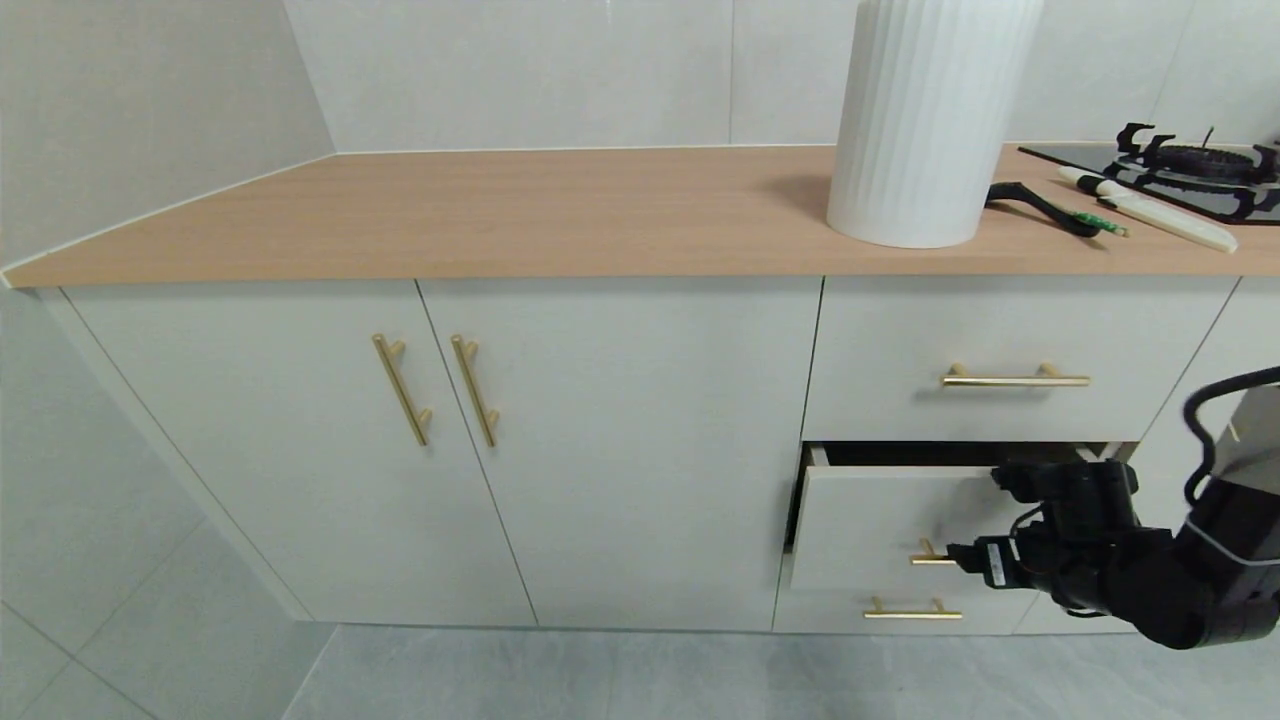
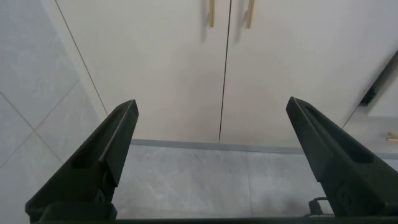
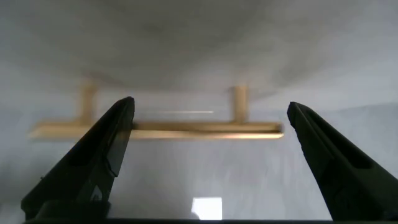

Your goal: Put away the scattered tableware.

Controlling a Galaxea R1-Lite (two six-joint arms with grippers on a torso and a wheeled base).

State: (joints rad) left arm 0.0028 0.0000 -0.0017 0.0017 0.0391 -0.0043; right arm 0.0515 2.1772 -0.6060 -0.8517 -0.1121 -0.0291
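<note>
Up on wood-grain countertop [image 1: 500, 210]: black-handled utensil [image 1: 1045, 208], white knife [image 1: 1160, 212]. Below, right gripper [image 3: 210, 109] spread before partly open white drawer [image 1: 870, 520] and its gold bar handle [image 3: 155, 130]; left gripper [image 2: 211, 104] spread too. Likely opening drawer; next, leave handle, move up over drawer.

We see a countertop [image 1: 500, 210] of warm wood grain, matt and smooth. On it the vase [image 1: 925, 120] is white, ribbed and matt, ceramic by its look. Right of the vase, the hob [image 1: 1070, 155] is glossy black glass under a dull black metal grate [image 1: 1215, 160]. Below the vase, the drawers [image 1: 900, 340] are smooth matt off-white, with satin gold metal handles [image 1: 1015, 380]. The left claw [image 2: 210, 109] and right claw [image 3: 210, 107] look like matt black plastic.
</note>
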